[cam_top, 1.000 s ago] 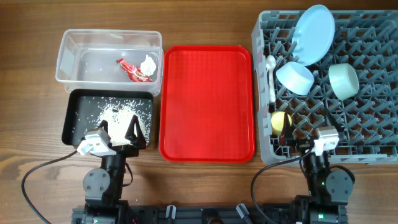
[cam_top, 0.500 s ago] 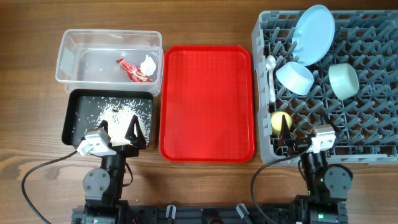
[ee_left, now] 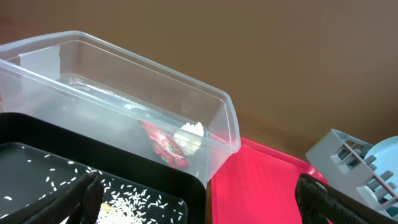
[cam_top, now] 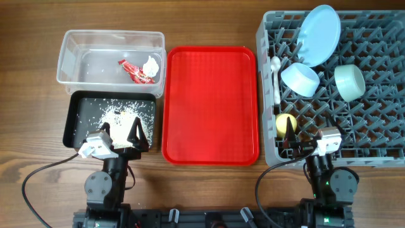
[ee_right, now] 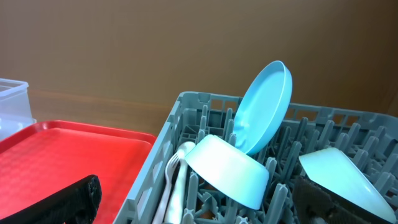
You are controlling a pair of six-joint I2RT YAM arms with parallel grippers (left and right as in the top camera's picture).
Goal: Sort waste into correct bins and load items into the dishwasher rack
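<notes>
**Both arms parked at the near edge, sorting laid out in front of them**

The left gripper (cam_top: 120,135) hung over the near rim of the black tray (cam_top: 73,130), its fingers spread wide and holding nothing. The right gripper (cam_top: 308,142) sat by the near-left corner of the dishwasher rack (cam_top: 380,130), likewise agape and empty. Rice scraps (cam_top: 120,115) lay scattered in the black tray. The red wrapper (cam_top: 136,72) and white napkin (cam_top: 151,64) lay side by side in the clear tub (cam_top: 68,60). In the rack, the blue plate (cam_top: 318,35) stood tilted on edge, with the blue bowl (cam_top: 299,79) just beside it and the green bowl (cam_top: 349,82) to its right. The yellow cup (cam_top: 284,123) and white cutlery (cam_top: 276,79) sat along the left side. The red serving tray (cam_top: 210,104) lay between the bins and the rack.
</notes>
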